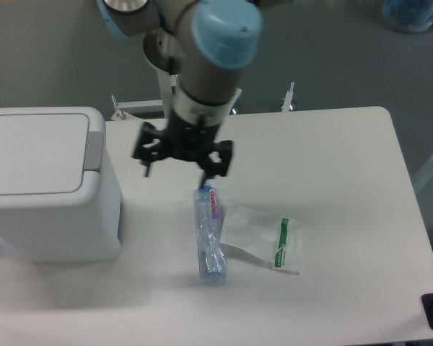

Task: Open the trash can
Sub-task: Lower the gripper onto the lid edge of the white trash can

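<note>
The gripper (pixel 182 158) hangs spread wide and empty above the table (pixel 332 158) — the trash can (pixel 47 184), lid shut, sits just beside it toward the picture's left, hinge strip nearest — so the coming move likely runs sideways that way.

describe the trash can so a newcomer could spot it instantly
Start at the white table and go to its left edge: the trash can is the big white boxy bin there, left of the gripper. Its flat lid is shut, with a grey hinge strip on the right. It dwarfs the clear bottle and plastic bag lying nearby.
</note>
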Available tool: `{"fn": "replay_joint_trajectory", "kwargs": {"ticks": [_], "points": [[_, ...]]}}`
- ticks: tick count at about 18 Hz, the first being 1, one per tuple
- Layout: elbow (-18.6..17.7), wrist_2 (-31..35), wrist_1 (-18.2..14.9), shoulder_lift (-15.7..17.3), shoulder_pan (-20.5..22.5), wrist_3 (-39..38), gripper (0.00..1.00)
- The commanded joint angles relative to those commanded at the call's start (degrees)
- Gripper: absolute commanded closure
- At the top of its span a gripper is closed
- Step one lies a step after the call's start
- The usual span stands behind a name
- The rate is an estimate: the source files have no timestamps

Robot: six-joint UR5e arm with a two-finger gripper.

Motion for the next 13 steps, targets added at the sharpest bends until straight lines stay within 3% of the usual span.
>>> {"fn": "replay_joint_trajectory", "kwargs": {"ticks": [9,13], "points": [[-4.4,-0.4,0.3,3.1,-0.4,0.1,0.0],[-4.5,-0.8,0.3,3.3,-1.3,0.0,0.0]]}}
